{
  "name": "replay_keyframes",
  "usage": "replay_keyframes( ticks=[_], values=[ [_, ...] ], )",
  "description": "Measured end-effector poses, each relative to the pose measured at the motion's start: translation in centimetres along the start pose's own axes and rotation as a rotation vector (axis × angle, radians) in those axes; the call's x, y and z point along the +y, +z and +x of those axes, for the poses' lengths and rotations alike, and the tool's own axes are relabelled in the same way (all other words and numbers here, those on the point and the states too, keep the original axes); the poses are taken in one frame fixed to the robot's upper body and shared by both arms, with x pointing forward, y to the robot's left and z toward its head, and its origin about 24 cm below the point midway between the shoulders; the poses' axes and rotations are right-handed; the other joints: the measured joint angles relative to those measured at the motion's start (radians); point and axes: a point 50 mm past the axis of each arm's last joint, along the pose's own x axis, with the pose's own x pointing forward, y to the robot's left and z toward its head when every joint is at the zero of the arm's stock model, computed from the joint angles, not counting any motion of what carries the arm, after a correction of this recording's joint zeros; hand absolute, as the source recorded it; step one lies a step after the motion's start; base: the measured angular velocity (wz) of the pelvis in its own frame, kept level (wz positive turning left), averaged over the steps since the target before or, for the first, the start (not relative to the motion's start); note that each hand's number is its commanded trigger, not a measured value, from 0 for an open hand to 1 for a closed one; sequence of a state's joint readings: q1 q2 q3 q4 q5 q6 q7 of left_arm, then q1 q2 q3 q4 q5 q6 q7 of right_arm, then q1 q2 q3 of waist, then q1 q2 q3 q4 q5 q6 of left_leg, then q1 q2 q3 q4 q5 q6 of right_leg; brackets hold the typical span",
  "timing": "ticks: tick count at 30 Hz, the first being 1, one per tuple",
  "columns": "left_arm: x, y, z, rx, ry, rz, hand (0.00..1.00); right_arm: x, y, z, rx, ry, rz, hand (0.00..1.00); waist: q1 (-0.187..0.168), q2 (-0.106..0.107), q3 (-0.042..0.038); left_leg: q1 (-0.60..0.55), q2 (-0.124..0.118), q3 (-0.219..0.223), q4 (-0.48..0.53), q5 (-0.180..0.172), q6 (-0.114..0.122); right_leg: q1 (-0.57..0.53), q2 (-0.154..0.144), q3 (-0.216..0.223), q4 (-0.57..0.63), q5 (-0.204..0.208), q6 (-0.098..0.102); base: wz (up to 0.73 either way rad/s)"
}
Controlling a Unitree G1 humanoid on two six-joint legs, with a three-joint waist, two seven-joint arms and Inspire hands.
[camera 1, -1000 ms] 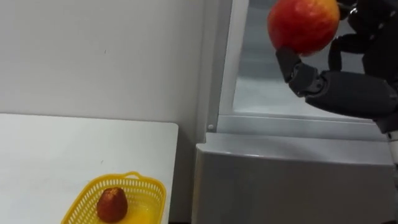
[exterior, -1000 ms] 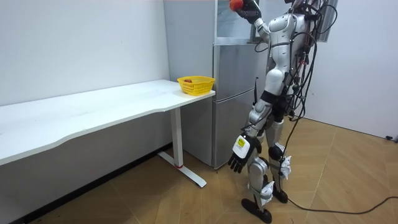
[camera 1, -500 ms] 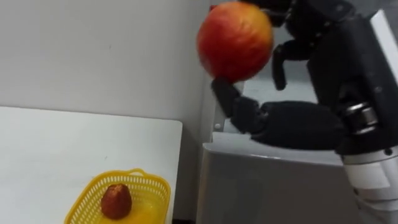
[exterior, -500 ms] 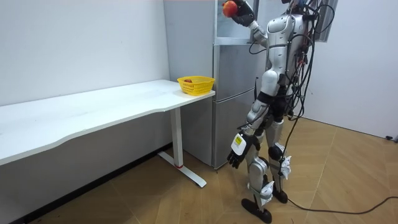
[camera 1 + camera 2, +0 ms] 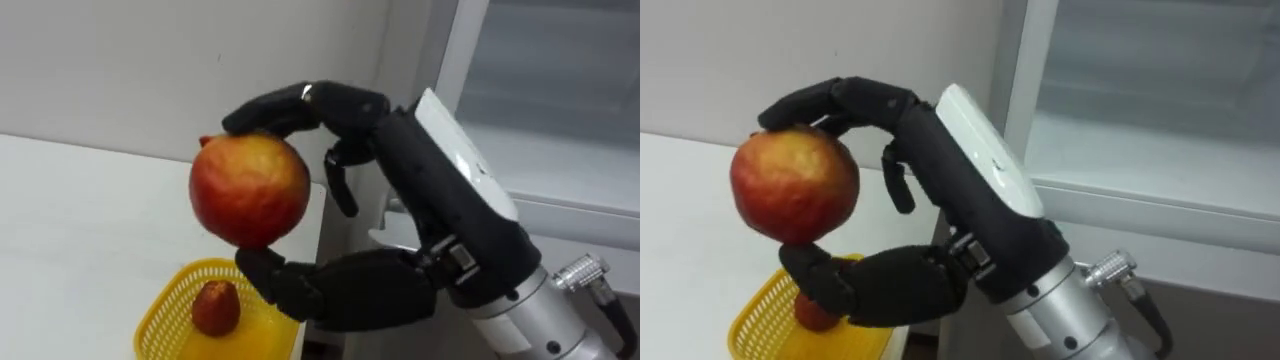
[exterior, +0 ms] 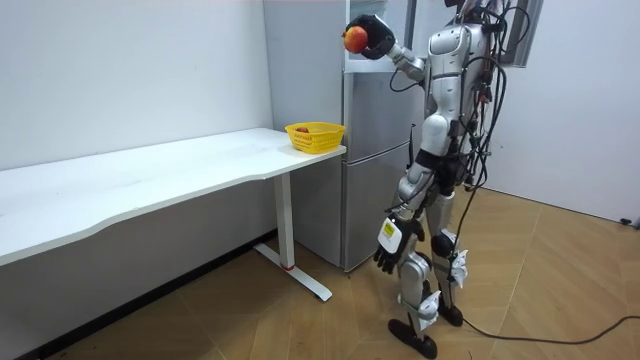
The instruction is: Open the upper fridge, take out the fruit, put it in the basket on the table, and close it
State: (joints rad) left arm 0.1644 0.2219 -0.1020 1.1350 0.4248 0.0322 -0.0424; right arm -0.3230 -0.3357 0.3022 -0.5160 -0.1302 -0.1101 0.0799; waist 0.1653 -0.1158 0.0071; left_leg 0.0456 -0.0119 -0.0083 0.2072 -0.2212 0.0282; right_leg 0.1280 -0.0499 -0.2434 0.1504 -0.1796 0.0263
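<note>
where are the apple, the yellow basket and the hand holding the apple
apple [image 5: 250, 190]: left eye view, middle of its skin
yellow basket [image 5: 160, 305]: left eye view, left rim
right hand [image 5: 400, 170]: left eye view, back of hand

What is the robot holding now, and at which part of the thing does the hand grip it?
The right hand holds the red apple, fingers curled over its top and thumb under its bottom. The left hand hangs empty.

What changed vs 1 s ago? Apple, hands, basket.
The right hand, shut on the apple throughout, swung away from the upper fridge, leftward and a little down, toward the table. The yellow basket and the fruit in it stayed put; the left hand still hangs by the thigh.
</note>
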Motion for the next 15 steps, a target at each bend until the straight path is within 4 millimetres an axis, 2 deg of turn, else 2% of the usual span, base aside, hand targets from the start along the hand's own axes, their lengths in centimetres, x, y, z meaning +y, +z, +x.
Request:
replay_keyframes(
  ticks=[4,8,12,15],
  values=[
    [0.1,0.3,0.1,-0.006,-0.006,0.0,0.0,1.9,-1.3,-0.1,0.056,0.093,0.046,1.0,0.012,0.0,0.0012,-0.003,0.0,0.001,-0.001,0.0,0.0,-0.003,0.0,0.005,0.0,0.0,0.0,-0.01],
    [0.2,0.4,0.1,0.001,-0.004,-0.001,0.0,2.8,-2.3,-0.2,0.103,0.139,0.035,1.0,0.029,-0.006,0.0043,-0.008,0.0,-0.01,0.0,0.0,0.0,-0.007,0.0,-0.004,0.0,0.0,0.0,0.03],
    [0.1,0.2,0.1,0.014,0.005,-0.002,0.0,3.6,-4.1,-0.5,0.201,0.155,0.014,1.0,0.037,-0.011,0.0066,-0.017,-0.003,-0.028,0.008,0.0,0.0,-0.004,0.0,-0.018,0.0,0.0,0.0,0.16],
    [-0.2,-0.3,0.0,0.028,0.003,-0.004,0.0,4.4,-6.3,-1.2,0.308,0.167,0.015,1.0,0.041,-0.013,0.0073,-0.017,-0.005,-0.041,0.014,0.0,0.0,0.005,0.0,-0.034,0.0,0.0,0.0,0.14]
  ],
)
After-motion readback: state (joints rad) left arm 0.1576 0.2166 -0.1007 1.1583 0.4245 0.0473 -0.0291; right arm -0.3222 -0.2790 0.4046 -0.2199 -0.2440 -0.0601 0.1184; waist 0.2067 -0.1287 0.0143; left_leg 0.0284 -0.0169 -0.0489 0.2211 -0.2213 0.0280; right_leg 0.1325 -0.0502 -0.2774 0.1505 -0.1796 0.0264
